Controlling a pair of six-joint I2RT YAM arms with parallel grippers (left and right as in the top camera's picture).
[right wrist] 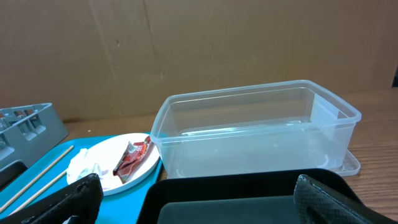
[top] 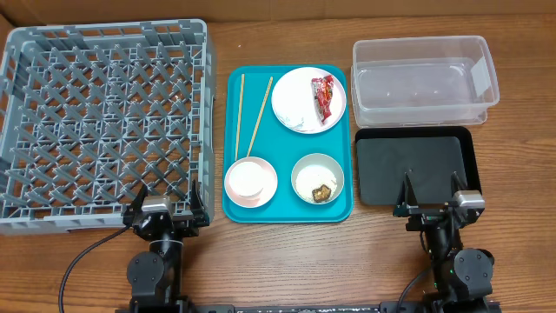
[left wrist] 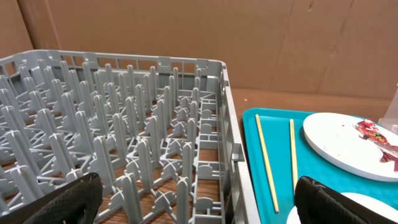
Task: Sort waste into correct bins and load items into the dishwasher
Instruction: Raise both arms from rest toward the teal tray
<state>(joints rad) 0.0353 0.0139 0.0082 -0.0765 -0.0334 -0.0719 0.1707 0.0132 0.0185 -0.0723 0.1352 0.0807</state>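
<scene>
A teal tray [top: 287, 209] holds a white plate [top: 295, 109] with a red-and-white snack wrapper [top: 324, 94], two wooden chopsticks [top: 255, 117], a small pink dish [top: 251, 184] with a white cup on it, and a greenish-white bowl [top: 317, 176] with a brown food chunk [top: 322, 191]. The grey dish rack [top: 104, 122] stands at the left. The clear tub [top: 426, 80] and black tray [top: 415, 165] are at the right. My left gripper [top: 168, 207] is open at the rack's near corner [left wrist: 199, 205]. My right gripper [top: 434, 202] is open over the black tray's near edge [right wrist: 199, 205].
A cardboard wall [left wrist: 249, 37] stands behind the table. The wooden table [top: 287, 261] shows along the front between both arm bases. The plate with the wrapper also shows in the right wrist view [right wrist: 134, 158].
</scene>
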